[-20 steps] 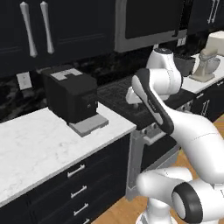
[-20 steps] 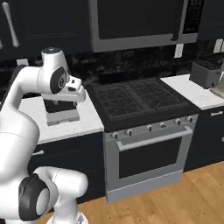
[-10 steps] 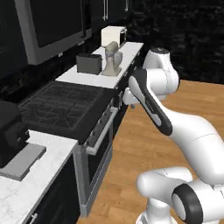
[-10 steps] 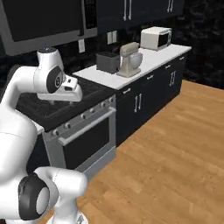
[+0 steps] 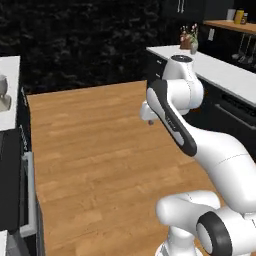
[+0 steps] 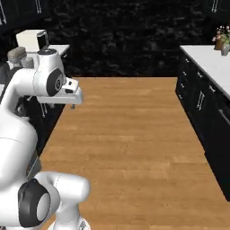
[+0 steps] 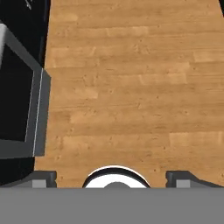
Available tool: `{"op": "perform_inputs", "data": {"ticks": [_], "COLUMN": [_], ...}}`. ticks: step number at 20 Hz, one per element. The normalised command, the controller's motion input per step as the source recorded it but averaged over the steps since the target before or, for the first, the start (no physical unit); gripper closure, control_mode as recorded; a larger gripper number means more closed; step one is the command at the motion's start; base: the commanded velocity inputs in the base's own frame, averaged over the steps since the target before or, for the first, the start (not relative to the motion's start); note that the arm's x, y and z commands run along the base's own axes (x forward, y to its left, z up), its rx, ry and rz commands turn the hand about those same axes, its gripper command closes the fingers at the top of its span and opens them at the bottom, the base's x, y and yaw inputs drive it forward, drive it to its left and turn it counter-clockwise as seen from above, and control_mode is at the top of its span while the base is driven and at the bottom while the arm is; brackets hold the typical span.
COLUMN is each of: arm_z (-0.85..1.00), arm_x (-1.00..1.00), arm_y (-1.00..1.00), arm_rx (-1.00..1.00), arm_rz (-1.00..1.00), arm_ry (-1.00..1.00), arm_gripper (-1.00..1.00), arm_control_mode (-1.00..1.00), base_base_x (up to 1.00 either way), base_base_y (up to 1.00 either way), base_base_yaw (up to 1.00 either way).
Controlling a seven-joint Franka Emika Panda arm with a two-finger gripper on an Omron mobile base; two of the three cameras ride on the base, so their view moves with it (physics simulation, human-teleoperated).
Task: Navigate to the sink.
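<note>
You have no sink ahead of you yet, so I cannot tell where it sits: the base has swung away from the stove and coffee machine it faced a second ago, and both base views now look down a wood floor (image 6: 134, 130) toward a dark wall. A white surface (image 5: 225, 75) with a flower vase (image 5: 189, 37) runs along the upper right of the left base view. The gripper (image 7: 111, 177) hangs over bare floor, tips wide apart, holding nothing.
</note>
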Motion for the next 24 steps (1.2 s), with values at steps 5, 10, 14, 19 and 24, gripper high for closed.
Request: {"op": "perform_inputs", "data": {"ticks": [5,10,14,19,24], "arm_z": [0.00,0.00,0.00,0.00,0.00], "arm_x": [0.00,0.00,0.00,0.00,0.00], "arm_y": [0.00,0.00,0.00,0.00,0.00], "arm_rx": [0.00,0.00,0.00,0.00,0.00], "arm_rz": [0.00,0.00,0.00,0.00,0.00], "arm_ry": [0.00,0.00,0.00,0.00,0.00], "arm_gripper": [-1.00,-1.00,-1.00,-1.00,-1.00], "arm_control_mode": [1.00,1.00,1.00,1.00,1.00], "base_base_x": [0.00,0.00,0.00,0.46,0.99], "base_base_y": [0.11,0.08,0.05,0.22,0.60], "base_base_yaw": [-1.00,-1.00,-0.99,-0.77,-0.48]}}
